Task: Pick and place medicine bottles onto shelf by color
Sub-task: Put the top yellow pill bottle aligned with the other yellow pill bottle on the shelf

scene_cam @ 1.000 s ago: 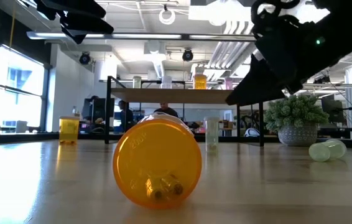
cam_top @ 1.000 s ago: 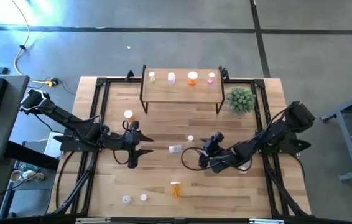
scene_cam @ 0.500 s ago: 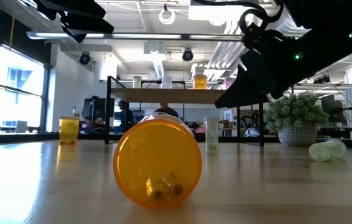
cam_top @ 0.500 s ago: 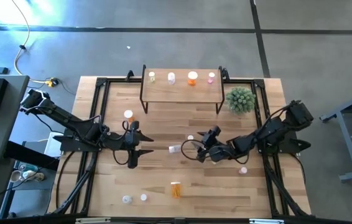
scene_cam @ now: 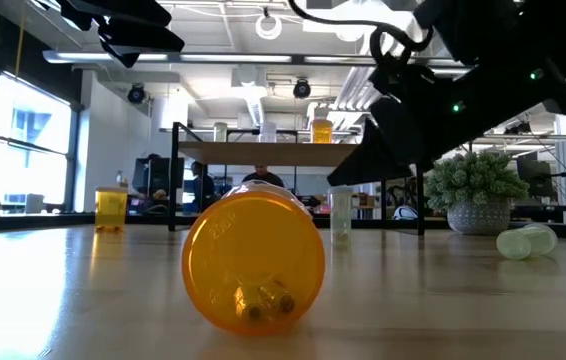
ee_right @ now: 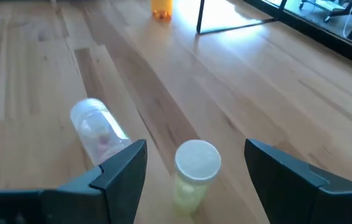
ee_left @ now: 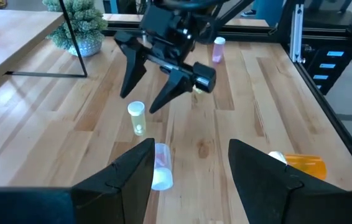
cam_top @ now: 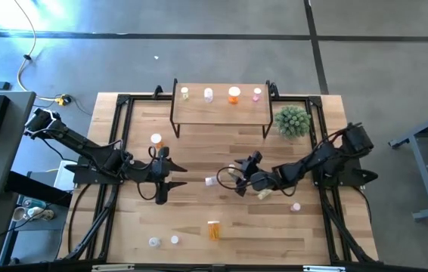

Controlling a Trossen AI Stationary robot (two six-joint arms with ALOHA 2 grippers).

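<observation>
An upright yellow-green bottle (ee_right: 196,165) with a white cap stands on the table near its middle. My right gripper (ee_right: 196,149) is open, with one finger on each side of this bottle and touching nothing; the left wrist view shows it (ee_left: 140,101) just above the bottle (ee_left: 137,117). A clear bottle (cam_top: 211,181) lies on its side just left of it. My left gripper (cam_top: 170,175) hangs open and empty over the table's left half. The shelf (cam_top: 220,106) at the far edge carries several upright bottles. An orange bottle (cam_top: 213,229) lies on its side near the front.
A spiky green plant (cam_top: 292,121) stands right of the shelf. An orange bottle (cam_top: 156,140) stands at the left. Two white-capped bottles (cam_top: 164,241) stand near the front edge. A pink one (cam_top: 296,206) and a lying pale one (cam_top: 263,195) are on the right.
My right gripper has moved toward the table's left and a little down, coming over the upright yellow-green bottle, its fingers still spread. A pale bottle that its arm covered now shows on the right. No bottle has moved.
</observation>
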